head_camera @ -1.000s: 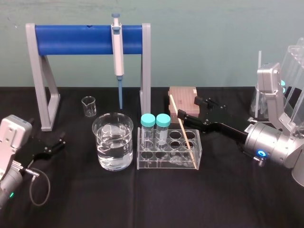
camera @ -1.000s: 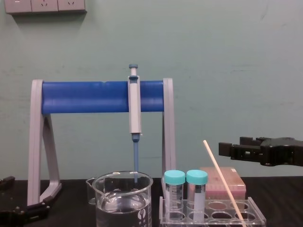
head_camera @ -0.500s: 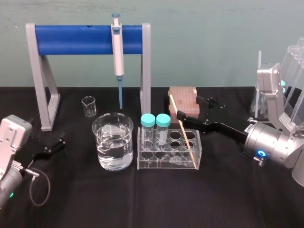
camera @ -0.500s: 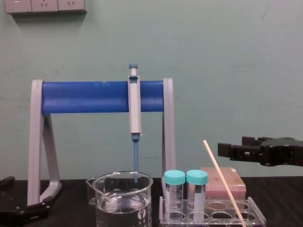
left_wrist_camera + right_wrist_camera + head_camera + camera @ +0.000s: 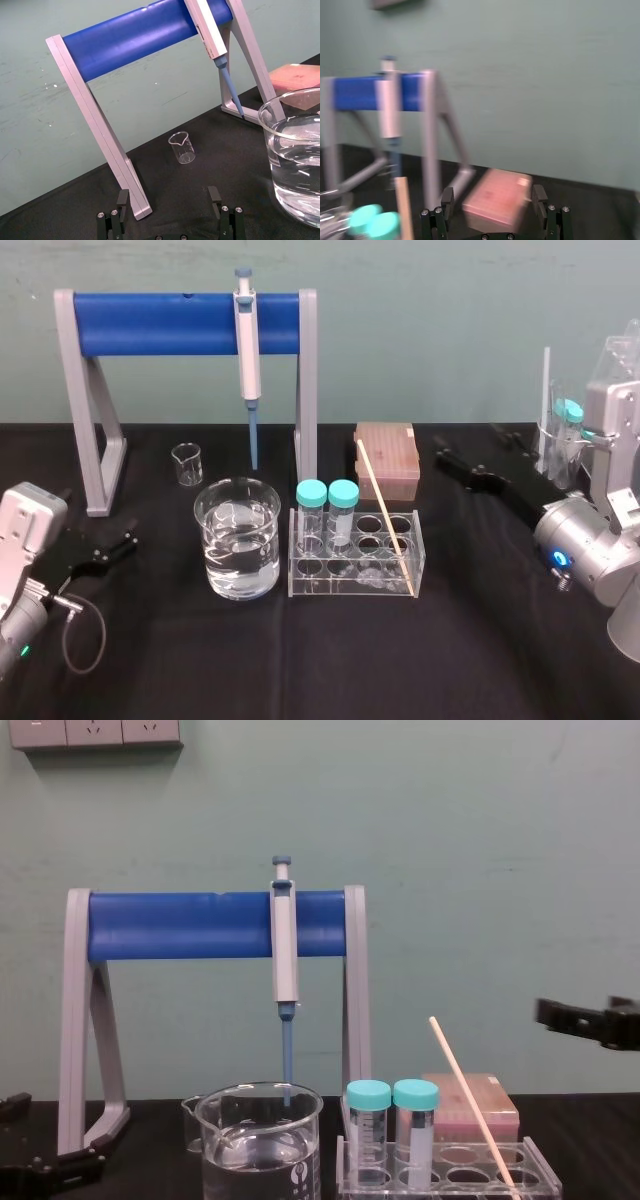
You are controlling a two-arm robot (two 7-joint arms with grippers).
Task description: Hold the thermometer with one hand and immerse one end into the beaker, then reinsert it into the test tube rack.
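The thermometer [image 5: 386, 518] is a thin cream rod leaning in the clear test tube rack [image 5: 400, 582], its lower end in a front right hole and its top tilted back and left; it also shows in the chest view as the thermometer [image 5: 468, 1100]. The large beaker [image 5: 238, 550], part full of water, stands left of the rack. My right gripper [image 5: 468, 445] hangs open above the table to the right of the thermometer's top, apart from it and holding nothing. In the right wrist view the gripper [image 5: 493, 197] shows spread fingers. My left gripper [image 5: 125, 535] rests open at the table's left.
A grey stand with a blue bar [image 5: 180, 322] holds a pipette [image 5: 245, 340] behind the beaker. A small glass beaker [image 5: 186, 464] stands at the back left. A pink box [image 5: 388, 448] sits behind the rack. Two teal-capped tubes [image 5: 327, 496] stand in the rack's left holes. A clear holder [image 5: 615, 380] stands at the far right.
My right gripper has drawn back to the right, away from the thermometer's top and the pink box. The thermometer stays leaning in the rack. The left arm has not moved.
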